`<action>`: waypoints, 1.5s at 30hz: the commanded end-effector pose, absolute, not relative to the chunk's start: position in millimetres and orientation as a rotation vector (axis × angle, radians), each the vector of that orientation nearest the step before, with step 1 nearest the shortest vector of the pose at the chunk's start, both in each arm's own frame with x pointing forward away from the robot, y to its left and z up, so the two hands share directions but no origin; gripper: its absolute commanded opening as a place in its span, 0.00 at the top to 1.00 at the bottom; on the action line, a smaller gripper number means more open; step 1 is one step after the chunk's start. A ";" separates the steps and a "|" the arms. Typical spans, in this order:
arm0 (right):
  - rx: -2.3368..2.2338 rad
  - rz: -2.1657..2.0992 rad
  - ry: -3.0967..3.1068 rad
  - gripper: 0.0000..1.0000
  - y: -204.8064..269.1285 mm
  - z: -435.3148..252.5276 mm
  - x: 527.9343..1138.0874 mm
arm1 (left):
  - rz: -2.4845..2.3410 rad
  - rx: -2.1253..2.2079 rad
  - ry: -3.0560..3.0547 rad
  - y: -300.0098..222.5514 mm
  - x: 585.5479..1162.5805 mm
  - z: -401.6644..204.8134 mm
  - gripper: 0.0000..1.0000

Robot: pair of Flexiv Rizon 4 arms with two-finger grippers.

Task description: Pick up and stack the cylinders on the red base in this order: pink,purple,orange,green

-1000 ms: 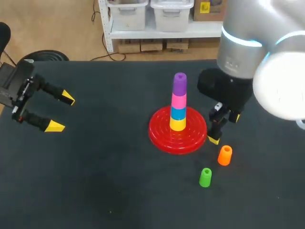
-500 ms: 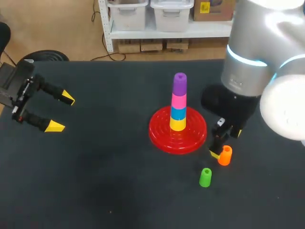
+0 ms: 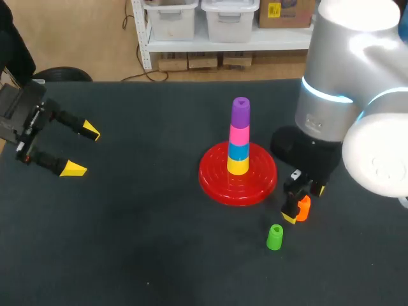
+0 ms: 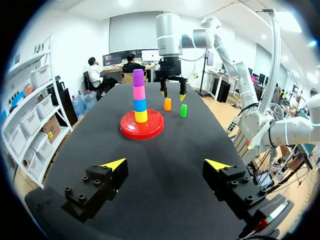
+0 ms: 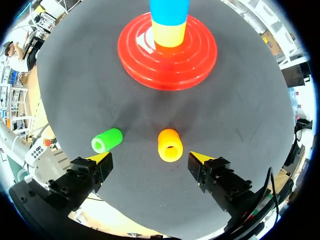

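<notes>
Straddling orange cyl (image 5: 170, 145): R gripper (image 5: 150, 158) spread, prob. no contact | green cyl (image 5: 107, 140) near | L gripper (image 3: 83, 151) spread

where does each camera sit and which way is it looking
Head view: above and behind, looking down on the table; left gripper and right gripper show.
Left wrist view: low at the table's end, facing across to the red base; left gripper in front.
Right wrist view: above the orange cylinder, looking down past the right gripper.
All share the red base.
</notes>
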State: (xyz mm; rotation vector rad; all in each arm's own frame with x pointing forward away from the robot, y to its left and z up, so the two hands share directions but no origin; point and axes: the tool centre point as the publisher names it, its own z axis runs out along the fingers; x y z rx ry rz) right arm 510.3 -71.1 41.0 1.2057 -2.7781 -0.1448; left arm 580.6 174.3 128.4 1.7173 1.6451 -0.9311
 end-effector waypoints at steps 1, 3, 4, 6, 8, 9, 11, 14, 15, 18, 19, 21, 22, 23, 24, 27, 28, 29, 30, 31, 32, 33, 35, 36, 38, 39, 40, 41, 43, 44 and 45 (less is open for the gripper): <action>1.191 -0.155 -2.775 0.00 -71.6 32.7 515.0 | -0.930 1.718 1.642 174.5 581.0 127.1 0.00; 1.187 -0.161 -2.777 0.00 -72.9 30.1 515.6 | -0.930 1.718 1.642 174.5 581.0 127.1 0.00; 1.186 -0.162 -2.777 0.00 -73.3 29.2 515.9 | -0.930 1.718 1.642 174.5 581.0 127.1 0.00; 1.182 -0.166 -2.777 0.00 -73.1 27.5 516.4 | -0.930 1.718 1.642 174.5 581.0 127.1 0.00; 1.176 -0.159 -2.776 0.00 -73.7 26.3 517.0 | -0.930 1.718 1.642 174.5 581.0 127.1 0.00; 1.175 -0.159 -2.777 0.00 -74.2 25.9 517.2 | -0.930 1.718 1.642 174.5 581.0 127.1 0.00; 1.167 -0.163 -2.783 0.00 -75.2 25.5 517.4 | -0.930 1.718 1.642 174.5 581.0 127.1 0.00; 1.161 -0.166 -2.784 0.00 -76.4 24.7 517.6 | -0.930 1.718 1.642 174.5 581.0 127.1 0.00; 1.160 -0.167 -2.784 0.00 -76.6 24.4 517.5 | -0.930 1.718 1.642 174.5 581.0 127.1 0.00; 1.155 -0.170 -2.782 0.00 -77.5 22.9 517.1 | -0.930 1.718 1.642 174.5 581.0 127.1 0.00; 1.153 -0.171 -2.782 0.00 -77.6 22.5 516.8 | -0.930 1.718 1.642 174.5 581.0 127.1 0.00; 1.150 -0.171 -2.781 0.00 -77.6 22.0 516.3 | -0.930 1.718 1.642 174.5 581.0 127.1 0.00; 1.148 -0.171 -2.781 0.00 -77.6 22.0 516.2 | -0.930 1.718 1.642 174.5 581.0 127.1 0.00; 1.146 -0.170 -2.782 0.00 -77.6 21.9 516.2 | -0.930 1.718 1.642 174.5 581.0 127.1 0.00; 1.144 -0.168 -2.782 0.00 -77.6 21.8 516.1 | -0.930 1.718 1.642 174.5 581.0 127.1 0.00; 1.140 -0.154 -2.781 0.00 -76.6 20.6 516.1 | -0.930 1.718 1.642 174.5 581.0 127.1 0.00; 1.140 -0.159 -2.781 0.00 -76.3 20.2 516.1 | -0.930 1.718 1.642 174.5 581.0 127.1 0.00; 1.141 -0.166 -2.782 0.00 -76.3 19.7 516.3 | -0.930 1.718 1.642 174.5 581.0 127.1 0.00; 1.141 -0.168 -2.782 0.50 -76.1 18.7 516.4 | -0.930 1.718 1.642 174.5 581.0 127.1 0.00; 1.135 -0.160 -2.779 0.78 -75.9 17.8 516.6 | -0.930 1.718 1.642 174.5 581.0 127.1 0.00; 1.136 -0.162 -2.779 1.00 -75.7 17.0 516.6 | -0.930 1.718 1.642 174.5 581.0 127.1 0.00; 1.136 -0.164 -2.778 1.00 -74.8 16.4 516.2 | -0.930 1.718 1.642 174.5 581.0 127.1 0.00; 1.134 -0.161 -2.776 1.00 -74.4 15.9 515.9 | -0.930 1.718 1.642 174.5 581.0 127.1 0.00; 1.134 -0.161 -2.776 1.00 -74.3 15.9 515.8 | -0.930 1.718 1.642 174.5 581.0 127.1 0.00; 1.130 -0.158 -2.777 1.00 -74.2 15.9 515.4 | -0.930 1.718 1.642 174.5 581.0 127.1 0.00; 1.129 -0.156 -2.778 1.00 -74.3 16.1 515.1 | -0.930 1.718 1.642 174.5 581.0 127.1 0.00; 1.128 -0.154 -2.778 1.00 -74.4 16.5 514.7 | -0.930 1.718 1.642 174.5 581.0 127.1 0.00; 1.125 -0.148 -2.779 1.00 -74.5 16.8 514.5 | -0.930 1.718 1.642 174.5 581.0 127.1 0.00; 1.124 -0.145 -2.779 1.00 -74.6 17.1 514.4 | -0.930 1.718 1.642 174.5 581.0 127.1 0.00; 1.123 -0.144 -2.778 1.00 -74.7 17.2 514.4 | -0.930 1.718 1.642 174.5 581.0 127.1 0.00; 1.123 -0.144 -2.777 1.00 -74.7 17.3 514.3 | -0.930 1.718 1.642 174.5 581.0 127.1 0.00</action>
